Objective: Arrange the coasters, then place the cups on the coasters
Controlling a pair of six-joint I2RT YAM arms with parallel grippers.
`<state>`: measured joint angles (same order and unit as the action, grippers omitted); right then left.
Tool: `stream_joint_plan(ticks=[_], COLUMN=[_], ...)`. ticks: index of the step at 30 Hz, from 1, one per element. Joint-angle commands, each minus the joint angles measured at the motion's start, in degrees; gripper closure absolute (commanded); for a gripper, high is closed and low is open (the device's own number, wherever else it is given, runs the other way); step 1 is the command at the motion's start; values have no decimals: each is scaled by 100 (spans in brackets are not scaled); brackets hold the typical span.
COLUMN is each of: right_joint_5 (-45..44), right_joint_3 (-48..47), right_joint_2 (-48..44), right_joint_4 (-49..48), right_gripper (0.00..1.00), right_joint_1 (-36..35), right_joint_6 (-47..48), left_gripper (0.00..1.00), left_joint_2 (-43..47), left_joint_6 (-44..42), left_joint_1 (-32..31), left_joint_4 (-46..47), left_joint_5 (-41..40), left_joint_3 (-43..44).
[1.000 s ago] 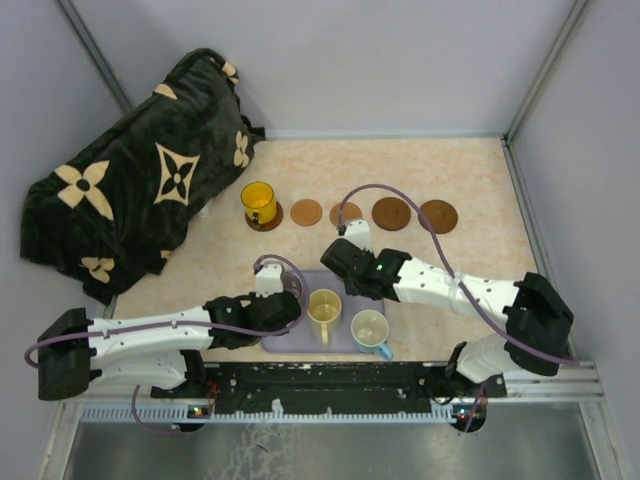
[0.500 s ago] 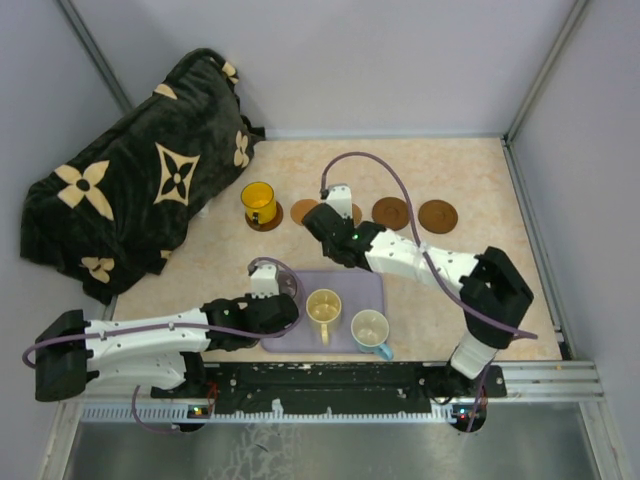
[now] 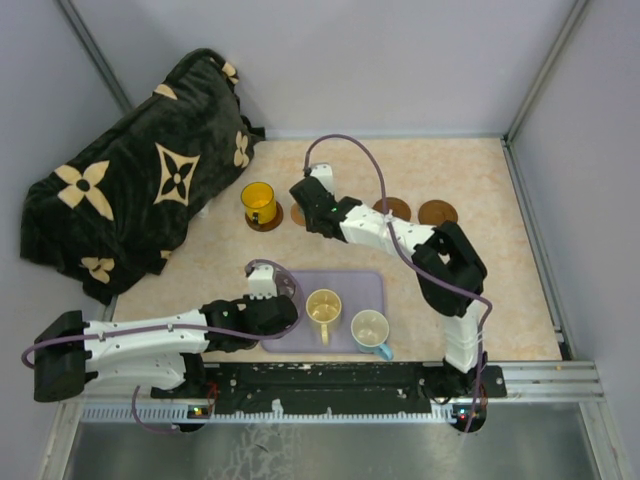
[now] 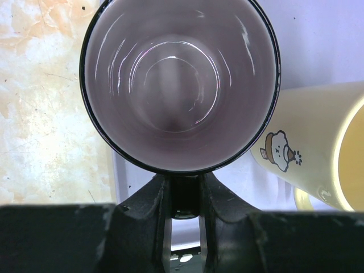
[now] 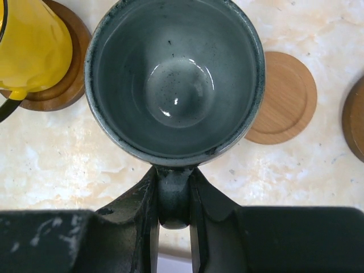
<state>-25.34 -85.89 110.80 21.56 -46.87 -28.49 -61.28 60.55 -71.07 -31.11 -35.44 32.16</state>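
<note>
On coasters [image 3: 437,212]: yellow mug [image 3: 258,201] only; my right gripper [image 5: 173,213] clamps grey-green mug [image 5: 175,79], left gripper [image 4: 185,199] clamps mauve mug [image 4: 179,85]; cream mug [image 3: 323,306], white mug [image 3: 369,327] waiting on tray [image 3: 365,285]

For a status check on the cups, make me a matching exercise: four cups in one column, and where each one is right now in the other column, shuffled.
Cups:
1. yellow cup
2. dark grey-green cup
3. mauve cup
4. cream cup

Places:
a. handle pinched in the left gripper's fingers
b. standing on a coaster
c. standing free on the lavender tray
d. handle pinched in the right gripper's fingers

Pairs: 1-b, 2-d, 3-a, 4-c
</note>
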Motion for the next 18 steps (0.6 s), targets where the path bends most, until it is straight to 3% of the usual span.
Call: stream_joint_plan(ticks=[1, 18], right_joint_5=[-14, 18], right_joint_3=[-680, -1708], right_joint_2=[110, 1003], right_joint_4=[-729, -523], right_gripper=[100, 100], right_joint_1=[-34, -33], right_joint_6=[282, 445], left_gripper=[92, 91], left_joint_2=[-25, -95], left_joint_6=[211, 274], left_joint_1=[-34, -44], left_joint_4=[-139, -139], left_joint_5=[-12, 51], left_joint_3=[-54, -50])
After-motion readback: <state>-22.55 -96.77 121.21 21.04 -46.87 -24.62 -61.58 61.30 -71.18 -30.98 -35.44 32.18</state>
